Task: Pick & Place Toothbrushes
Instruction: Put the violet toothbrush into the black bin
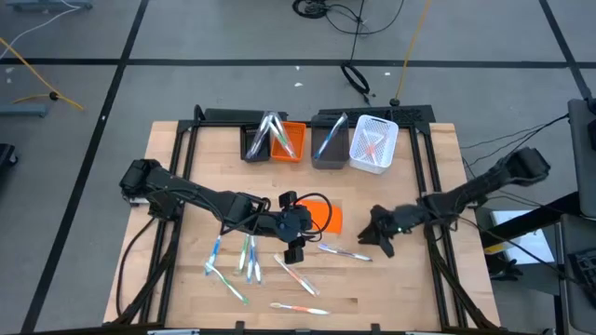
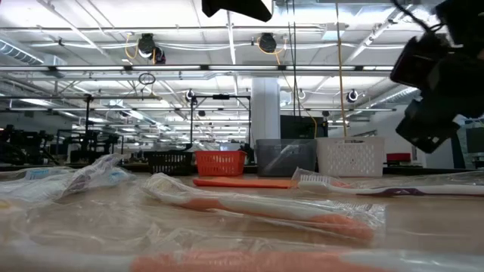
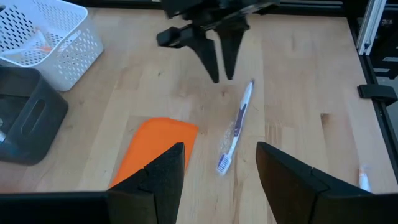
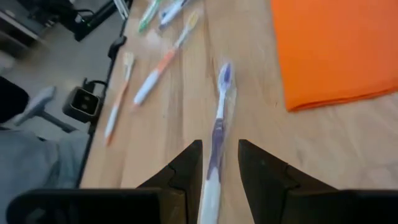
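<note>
A white toothbrush with a purple grip (image 1: 343,251) lies flat in a clear wrapper on the table, between the two grippers. In the left wrist view this toothbrush (image 3: 236,127) lies ahead of my open left gripper (image 3: 221,149), beside the flat orange sheet (image 3: 149,152). My right gripper (image 4: 217,155) hovers over its handle end (image 4: 214,149) with a narrow gap between the fingers, which touch nothing I can see. Several more toothbrushes (image 1: 244,259) lie scattered near the table's near edge. Others stand in the far bins.
Four small bins line the far edge: black (image 1: 254,144), orange (image 1: 291,141), grey (image 1: 328,141) and white (image 1: 373,142). The orange sheet (image 1: 324,216) lies mid-table under my left gripper (image 1: 296,249). Bare wood lies right of my right gripper (image 1: 384,244).
</note>
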